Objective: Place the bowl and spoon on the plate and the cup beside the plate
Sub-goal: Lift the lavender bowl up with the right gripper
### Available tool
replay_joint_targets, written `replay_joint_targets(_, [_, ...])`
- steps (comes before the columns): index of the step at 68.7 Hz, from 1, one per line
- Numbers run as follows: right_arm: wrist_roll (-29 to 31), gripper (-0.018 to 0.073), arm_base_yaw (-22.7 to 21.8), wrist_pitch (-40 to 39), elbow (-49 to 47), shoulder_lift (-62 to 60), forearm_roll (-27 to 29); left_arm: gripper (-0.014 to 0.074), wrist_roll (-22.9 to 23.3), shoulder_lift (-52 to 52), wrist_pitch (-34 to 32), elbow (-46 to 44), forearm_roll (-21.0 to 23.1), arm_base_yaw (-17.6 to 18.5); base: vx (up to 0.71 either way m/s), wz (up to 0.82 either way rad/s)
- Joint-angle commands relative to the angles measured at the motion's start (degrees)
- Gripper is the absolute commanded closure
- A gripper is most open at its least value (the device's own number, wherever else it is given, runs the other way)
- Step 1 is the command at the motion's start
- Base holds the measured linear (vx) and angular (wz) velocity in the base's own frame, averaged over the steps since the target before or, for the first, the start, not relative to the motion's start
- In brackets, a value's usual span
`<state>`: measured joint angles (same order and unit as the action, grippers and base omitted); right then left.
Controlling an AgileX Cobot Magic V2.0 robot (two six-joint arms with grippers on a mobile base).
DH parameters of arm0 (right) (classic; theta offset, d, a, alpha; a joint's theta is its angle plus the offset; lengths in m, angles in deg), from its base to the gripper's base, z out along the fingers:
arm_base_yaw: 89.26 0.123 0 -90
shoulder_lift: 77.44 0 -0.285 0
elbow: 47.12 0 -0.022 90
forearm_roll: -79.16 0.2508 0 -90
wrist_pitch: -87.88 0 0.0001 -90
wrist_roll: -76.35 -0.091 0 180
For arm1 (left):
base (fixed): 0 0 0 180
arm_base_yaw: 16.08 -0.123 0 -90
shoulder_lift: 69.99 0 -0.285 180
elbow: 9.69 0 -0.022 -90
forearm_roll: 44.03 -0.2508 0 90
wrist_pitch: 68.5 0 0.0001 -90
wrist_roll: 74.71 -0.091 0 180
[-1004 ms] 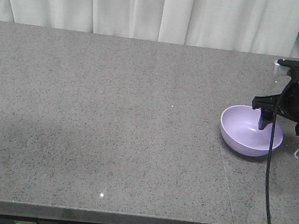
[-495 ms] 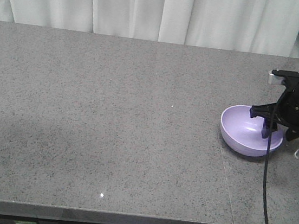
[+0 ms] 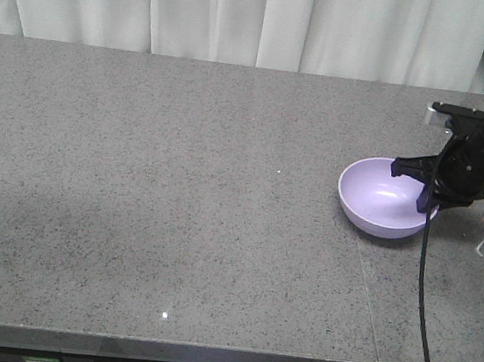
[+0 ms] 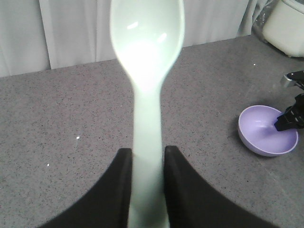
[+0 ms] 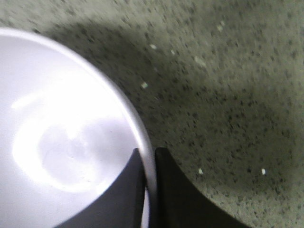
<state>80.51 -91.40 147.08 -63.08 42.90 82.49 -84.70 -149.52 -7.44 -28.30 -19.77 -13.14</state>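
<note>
1 bowl at the table's right side; the right gripper is pinched narrow on its rim, 1 finger inside; 1 spoon, handle clamped in the left gripper.

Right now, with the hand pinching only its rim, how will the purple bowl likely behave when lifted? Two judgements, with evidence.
Probably light and stiff: the right hand grips the bowl by one thin stretch of rim, which shows no bending. Held so off-centre, it may tilt or slip, as the plastic looks smooth.
</note>
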Motion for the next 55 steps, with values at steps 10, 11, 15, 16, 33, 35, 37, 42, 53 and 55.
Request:
replay_joint_targets(10, [3.4, 0.0569, -0.3, -2.8, -5.4, -12.3, 5.2, 0.0603, -0.1, 1.4, -3.4, -1.6, 1.9, 0.1, 0.0, 0.0])
replay_joint_targets(11, [3.6, 0.0569, -0.3, -2.8, -5.6, -12.7, 5.4, 0.0603, -0.1, 1.4, -3.4, -1.6, 1.9, 0.1, 0.0, 0.0])
replay_joint_targets(15, [4.9, 0.0569, -0.3, -3.0, -7.0, -16.2, 7.7, 0.0603, -0.1, 1.4, -3.4, -1.6, 1.9, 0.1, 0.0, 0.0])
replay_joint_targets(16, [5.1, 0.0569, -0.3, -3.0, -7.1, -17.1, 8.0, 0.0603, -0.1, 1.4, -3.4, -1.6, 1.9, 0.1, 0.0, 0.0])
replay_joint_targets(33, [6.0, 0.0569, -0.3, -3.3, -9.7, -31.5, 14.6, 0.0603, -0.1, 1.4, -3.4, -1.6, 2.0, 0.1, 0.0, 0.0])
replay_joint_targets(35, [6.0, 0.0569, -0.3, -3.3, -9.7, -33.0, 14.7, 0.0603, -0.1, 1.4, -3.4, -1.6, 2.0, 0.1, 0.0, 0.0])
replay_joint_targets(37, [6.0, 0.0569, -0.3, -3.2, -9.7, -34.3, 14.7, 0.0603, -0.1, 1.4, -3.4, -1.6, 2.0, 0.1, 0.0, 0.0])
replay_joint_targets(42, [6.0, 0.0569, -0.3, -3.2, -9.7, -37.0, 14.6, 0.0603, -0.1, 1.4, -3.4, -1.6, 2.0, 0.1, 0.0, 0.0])
replay_joint_targets(53, [6.0, 0.0569, -0.3, -3.3, -9.7, -41.5, 14.4, 0.0603, 0.0, 1.4, -3.4, -1.6, 2.0, 0.1, 0.0, 0.0])
replay_joint_targets(55, [6.0, 0.0569, -0.3, -3.3, -9.7, -42.2, 14.3, 0.0603, 0.0, 1.4, -3.4, -1.6, 2.0, 0.1, 0.0, 0.0])
